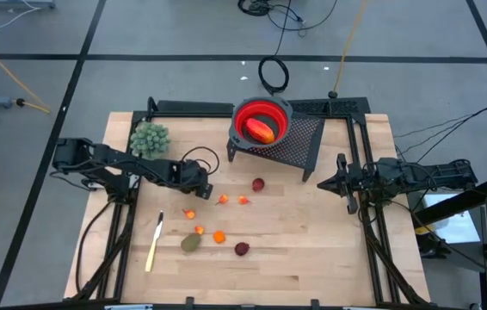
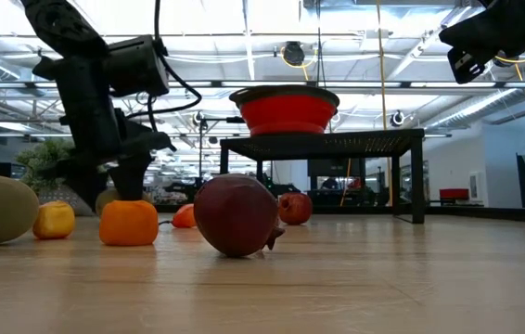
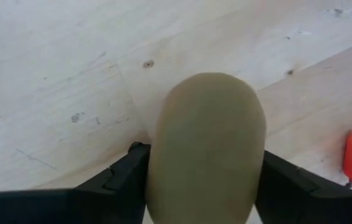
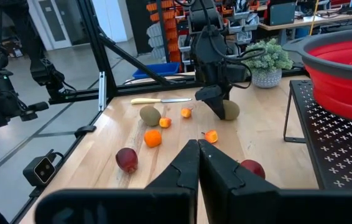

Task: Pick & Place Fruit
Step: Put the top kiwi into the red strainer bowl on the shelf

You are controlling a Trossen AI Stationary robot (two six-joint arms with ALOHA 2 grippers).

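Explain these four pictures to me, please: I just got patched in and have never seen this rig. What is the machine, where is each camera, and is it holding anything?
Two dark robot arms work at a wooden table. One camera looks straight down, one sits at table-top height, and one rides on each wrist.

From above, the left gripper is at a brownish-green oval fruit; its wrist camera shows that fruit between its two fingers, low over the wood. Whether the grip is firm, I cannot tell. The right gripper waits shut at the table's right side, holding nothing.

A red bowl on a black perforated stand already holds an elongated red-orange fruit. On the wood lie another oval, two dark red balls, small orange pieces, a yellow-handled knife and a green bushy clump.
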